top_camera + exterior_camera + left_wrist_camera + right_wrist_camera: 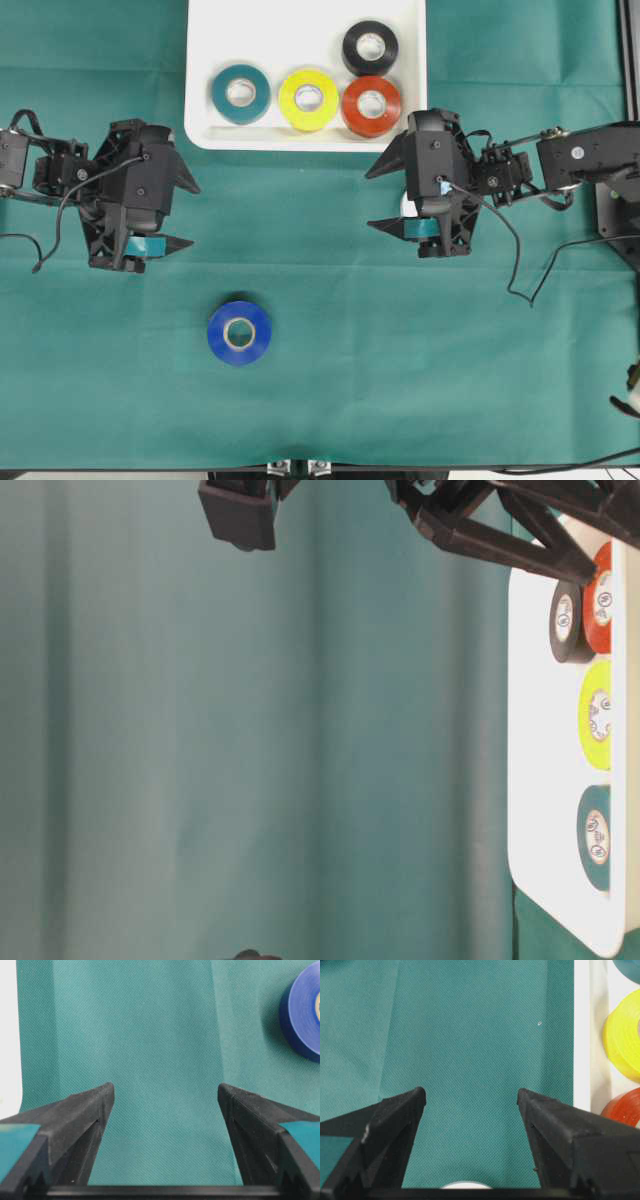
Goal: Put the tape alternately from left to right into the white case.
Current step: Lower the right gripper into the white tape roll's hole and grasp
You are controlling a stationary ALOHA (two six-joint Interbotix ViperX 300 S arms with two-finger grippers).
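The whole work surface is covered by a green cloth [400, 350] marked with faint fold lines; a black frame is seen at its right edge, and nothing else of the room can be made out.

In the overhead view the white case [205, 60] is set at the far edge of the cloth, near the middle. 4 rolls of tape are counted inside it: the teal roll [241, 93], the yellow roll [308, 99] and the red roll [372, 105] in a row along its near side, and the black roll [370, 47] behind the red one, touching it. 1 blue roll [240, 332] is left flat on the cloth, near and left of centre. A sliver of a white roll [466, 1185] is shown by the right wrist view, below the jaws, and is largely hidden from overhead.

2 grippers are counted. The left gripper [184, 213] and the right gripper [378, 197] are both spread wide with nothing between their fingers, as both wrist views confirm.
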